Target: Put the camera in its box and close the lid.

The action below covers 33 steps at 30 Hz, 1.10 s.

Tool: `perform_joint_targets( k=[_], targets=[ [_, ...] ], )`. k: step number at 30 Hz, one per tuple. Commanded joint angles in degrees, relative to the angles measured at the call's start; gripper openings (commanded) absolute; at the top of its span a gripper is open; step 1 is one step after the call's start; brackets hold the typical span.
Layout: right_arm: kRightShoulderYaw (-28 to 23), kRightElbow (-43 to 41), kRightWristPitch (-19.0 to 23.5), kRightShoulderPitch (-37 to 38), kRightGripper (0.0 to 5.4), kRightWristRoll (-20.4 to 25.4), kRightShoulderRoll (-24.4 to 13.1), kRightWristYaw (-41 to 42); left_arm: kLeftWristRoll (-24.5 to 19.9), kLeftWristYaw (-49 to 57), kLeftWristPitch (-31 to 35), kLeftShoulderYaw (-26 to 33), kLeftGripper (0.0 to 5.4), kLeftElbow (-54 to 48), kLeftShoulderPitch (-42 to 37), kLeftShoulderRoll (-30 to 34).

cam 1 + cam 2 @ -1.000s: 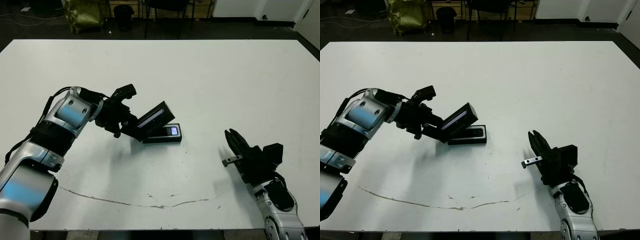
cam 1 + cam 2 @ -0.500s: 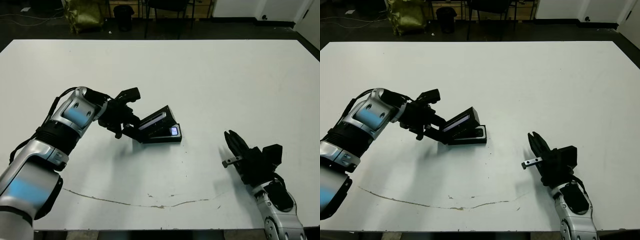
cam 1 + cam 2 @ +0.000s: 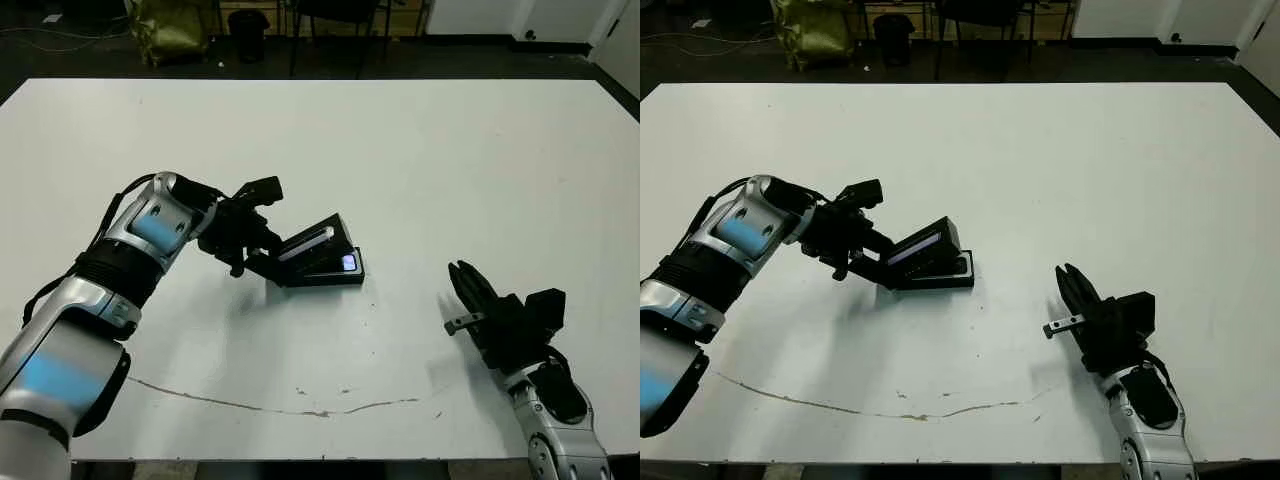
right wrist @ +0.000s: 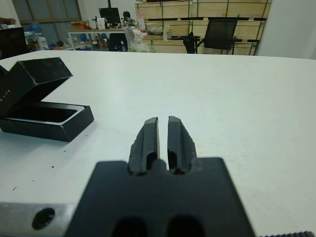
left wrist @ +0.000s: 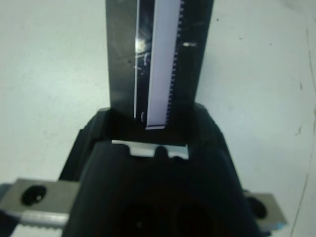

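Because the lid (image 3: 307, 248) must come down flat on the box (image 3: 330, 273), the left gripper (image 3: 256, 252) pinches the lid's left end and tips it low over the box. One camera (image 3: 343, 263) seems to lie inside. I count one box and one lid. Near right, well apart, the right gripper (image 4: 163, 139) rests nearly closed, holding nothing.

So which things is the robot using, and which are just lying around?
In use:
- lid, held tilted over the box by the left claw
- box

Just there:
- right claw, shut and holding nothing
- chair behind the table
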Motion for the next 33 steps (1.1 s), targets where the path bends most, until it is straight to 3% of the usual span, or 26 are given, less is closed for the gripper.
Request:
perform_joint_targets(
  k=[1,29,33],
  targets=[
    [-0.1,1.0,0.2,0.6,0.0,-0.4,0.0,-0.2,0.5,-1.2,-1.3,-0.7,2.21,0.9,0.2,-1.3],
    [0.0,1.0,-0.4,0.9,0.0,-0.5,0.5,-0.2,5.6,-2.8,3.3,-5.2,2.21,3.7,-5.2,-7.5],
    [-0.1,1.3,-0.6,0.9,0.0,-0.3,0.6,-0.1,6.0,-3.2,0.1,-5.5,2.21,4.0,-5.0,-8.1]
  ],
)
